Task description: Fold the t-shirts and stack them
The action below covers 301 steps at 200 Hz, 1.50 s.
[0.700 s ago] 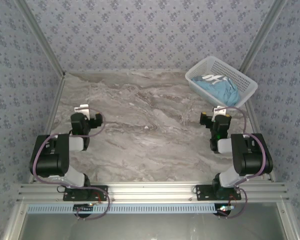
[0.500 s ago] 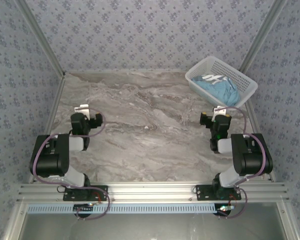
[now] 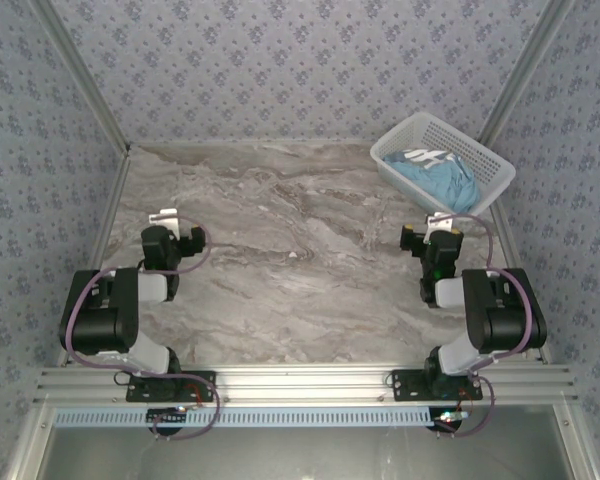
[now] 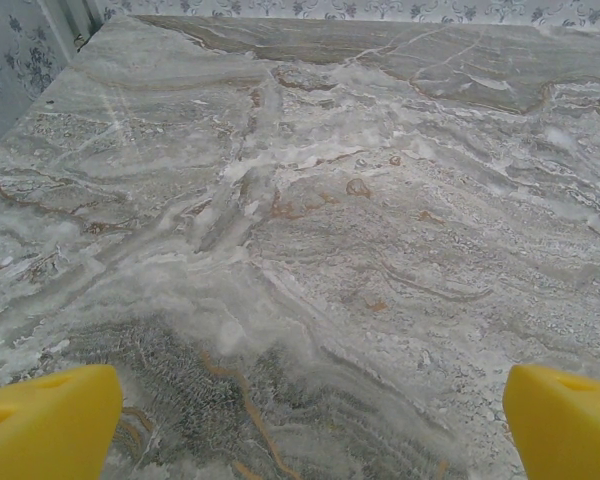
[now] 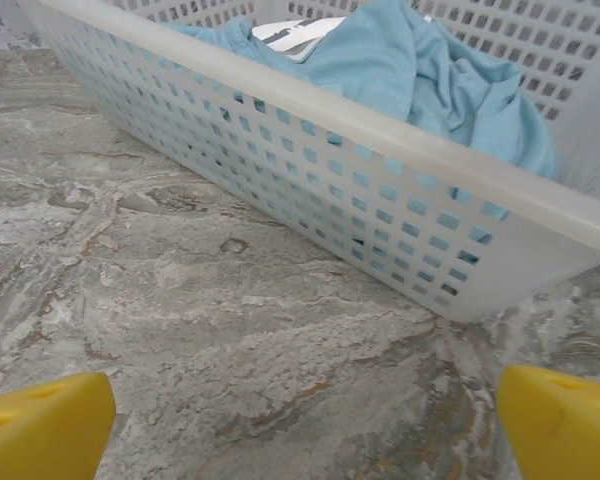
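We can read no text anywhere — the white marks on the light blue t-shirt (image 3: pixel 440 176), bunched in the basket (image 3: pixel 486 160) at two o'clock, are too crumpled.

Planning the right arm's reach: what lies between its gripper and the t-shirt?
Bare table, then the near wall of the basket holding the t-shirt; right wrist view.

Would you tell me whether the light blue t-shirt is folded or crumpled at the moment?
Crumpled, not folded: the t-shirt lies bunched in loose wrinkles inside the white mesh basket.
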Tool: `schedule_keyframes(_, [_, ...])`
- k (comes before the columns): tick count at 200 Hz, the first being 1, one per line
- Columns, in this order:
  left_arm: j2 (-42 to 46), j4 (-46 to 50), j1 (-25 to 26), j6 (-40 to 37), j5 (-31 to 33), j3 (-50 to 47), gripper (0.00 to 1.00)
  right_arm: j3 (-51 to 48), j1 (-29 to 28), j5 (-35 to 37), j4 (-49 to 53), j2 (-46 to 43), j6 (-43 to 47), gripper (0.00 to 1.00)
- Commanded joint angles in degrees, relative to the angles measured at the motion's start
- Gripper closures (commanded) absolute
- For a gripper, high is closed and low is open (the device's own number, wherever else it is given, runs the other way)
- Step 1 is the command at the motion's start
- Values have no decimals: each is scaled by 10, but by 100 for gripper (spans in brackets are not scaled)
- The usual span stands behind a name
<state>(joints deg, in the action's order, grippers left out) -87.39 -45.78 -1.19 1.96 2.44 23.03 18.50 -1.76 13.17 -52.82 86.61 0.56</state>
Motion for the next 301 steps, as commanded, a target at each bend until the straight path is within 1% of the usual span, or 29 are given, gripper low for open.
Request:
schedule_keyframes(1, [80,53,25,-11,65,4,2,-22,-65,110,-14,-87,62,0])
schedule_keyframes(8, [124,80,45,-19,109,4,2,-16,-99,172,3,-129,81,0])
schedule_keyframes(15, [168,91,66,-23,150,3,2,1,-125,208,34,-180,81,0])
schedule_keyframes(21, [206,100,87,-25,177,9,2,34,-142,224,108,-222,62,0])
schedule_keyframes(25, [229,113,100,-24,197,18,2,71,-149,227,181,-255,25,0])
schedule_keyframes(34, [262,173,124,-5,245,66,2,180,-144,190,391,-292,-89,0])
schedule_keyframes(39, [271,250,130,45,279,109,2,234,-127,152,485,-292,-162,0])
schedule_keyframes(40, [273,262,129,58,286,119,2,257,-117,135,526,-291,-184,0])
schedule_keyframes(43, [275,337,127,106,296,157,2,278,-108,112,551,-288,-205,0])
schedule_keyframes(49, [273,511,119,193,281,238,2,330,-83,67,640,-278,-271,0])
schedule_keyframes(55, [261,634,110,268,268,307,2,360,-57,37,680,-265,-340,0])
schedule_keyframes(61, [241,657,96,318,268,335,2,373,-12,-50,665,-249,-354,0])
schedule_keyframes(68, [216,668,61,370,197,355,2,391,34,-145,645,-222,-383,0])
schedule_keyframes(73, [199,671,36,401,130,371,2,413,53,-165,657,-199,-398,0])
schedule_keyframes(78, [179,669,19,425,76,386,2,444,62,-155,692,-176,-408,0])
schedule_keyframes(85, [155,668,19,433,36,413,2,501,66,-127,744,-137,-408,3])
schedule_keyframes(92, [134,667,36,422,19,441,2,555,73,-111,790,-98,-403,7])
schedule_keyframes(108, [99,677,93,371,9,512,2,650,99,-132,852,-5,-390,17])
schedule_keyframes(122, [69,694,135,340,-20,563,6,726,126,-175,896,75,-386,26])
schedule_keyframes(147, [32,706,202,321,-83,607,13,832,148,-205,947,196,-371,29])
schedule_keyframes(166, [23,706,250,314,-91,611,16,892,151,-190,971,276,-331,29])
schedule_keyframes(184, [20,710,281,315,-98,612,20,927,159,-208,974,341,-326,28])
schedule_keyframes(212, [26,723,305,317,-96,612,23,956,160,-220,967,412,-326,30])
schedule_keyframes(249, [46,743,312,316,-87,608,27,968,155,-228,946,464,-339,40])
schedule_keyframes(259, [52,746,312,315,-83,605,28,968,155,-241,939,471,-340,46])
schedule_keyframes(269, [59,748,312,314,-78,602,29,967,156,-250,930,474,-342,58])
schedule_keyframes(281, [64,751,312,313,-75,599,29,957,153,-240,916,459,-326,68])
schedule_keyframes(295, [70,755,312,312,-71,598,31,914,144,-223,876,416,-323,85])
schedule_keyframes(301, [72,756,312,312,-71,597,31,893,139,-216,846,388,-326,95])
